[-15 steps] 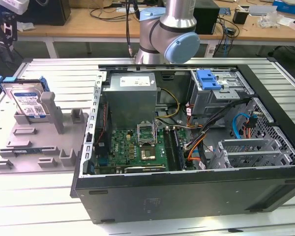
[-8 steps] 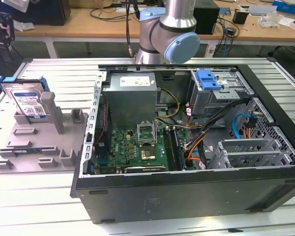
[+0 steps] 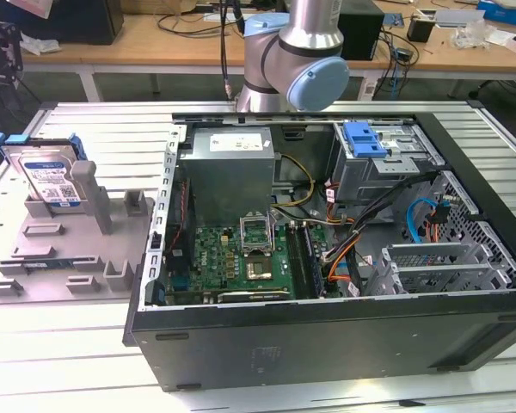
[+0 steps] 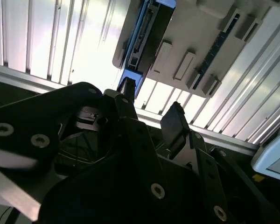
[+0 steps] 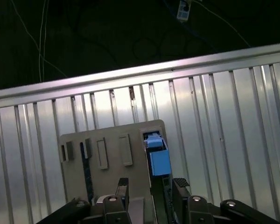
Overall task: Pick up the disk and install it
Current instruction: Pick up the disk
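**Disk waits in its holder, claw spread and empty**

At the exterior view's left we see the disk (image 3: 48, 175) standing on edge in a grey holder (image 3: 69, 249), leaning back a little with its blue-and-white label turned toward the camera. Its blue frame shows along the top and sides. The holder lies on a ribbed metal table (image 3: 77, 361), just beside the open computer case (image 3: 327, 344) and outside it.

Moving right, inside the case we see a grey power supply box (image 3: 232, 159) and below it a green circuit board (image 3: 241, 258). Above the case's far wall, the arm (image 3: 301, 47) enters from the top edge. Further right, a blue bracket (image 3: 365, 138) sits atop the metal drive cage, well apart from the disk.

In both wrist views the claw (image 5: 151, 183) (image 4: 150, 95) is spread apart, its black fingers (image 5: 122, 186) pinching nothing. In the first wrist view it hangs over the holder, and the disk (image 5: 158, 156) appears edge-on beyond the gap between the fingertips. In the second wrist view the disk (image 4: 147, 28) stands in the holder beyond the fingertips, apart from them.
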`<state>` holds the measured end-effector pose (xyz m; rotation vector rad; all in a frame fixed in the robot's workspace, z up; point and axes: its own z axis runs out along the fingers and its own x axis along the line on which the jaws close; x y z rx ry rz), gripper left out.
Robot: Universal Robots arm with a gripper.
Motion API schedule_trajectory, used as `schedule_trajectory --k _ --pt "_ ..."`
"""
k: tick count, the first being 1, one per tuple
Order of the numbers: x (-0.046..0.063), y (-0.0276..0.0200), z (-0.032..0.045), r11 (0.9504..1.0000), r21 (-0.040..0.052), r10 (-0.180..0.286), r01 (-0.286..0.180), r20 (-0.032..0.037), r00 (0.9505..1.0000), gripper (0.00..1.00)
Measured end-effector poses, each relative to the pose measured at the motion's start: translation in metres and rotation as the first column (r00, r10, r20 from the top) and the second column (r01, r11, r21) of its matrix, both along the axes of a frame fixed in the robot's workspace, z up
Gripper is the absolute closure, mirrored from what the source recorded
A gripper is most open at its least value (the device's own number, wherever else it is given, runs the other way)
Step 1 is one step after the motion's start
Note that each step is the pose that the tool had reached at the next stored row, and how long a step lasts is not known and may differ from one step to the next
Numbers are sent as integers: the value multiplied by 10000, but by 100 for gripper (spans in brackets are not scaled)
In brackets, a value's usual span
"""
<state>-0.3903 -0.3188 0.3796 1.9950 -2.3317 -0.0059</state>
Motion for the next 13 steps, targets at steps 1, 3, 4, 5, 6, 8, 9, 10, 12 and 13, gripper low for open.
schedule_trajectory --k 1,3,4,5,6,8,9,10,12,13 --pt "0 0 -2 10000 15 0 0 40 10000 50" --pt "-1 0 -9 10000 50 -1 0 159 9999 50" --pt "-1 1 -15 10000 62 0 -1 182 9998 50" --pt "-11 5 -22 9999 134 57 -60 182 9998 50" --pt "-13 9 -24 9997 202 154 -158 183 9997 50" --pt "-24 16 -24 9993 221 308 -312 182 9994 50" --pt "-29 16 -24 9992 221 341 -345 182 9993 50" --pt "-34 17 -25 9990 221 384 -388 183 9991 50" --pt "-46 17 -27 9984 244 506 -511 198 9985 50" --pt "-51 18 -29 9981 276 548 -554 226 9982 50"
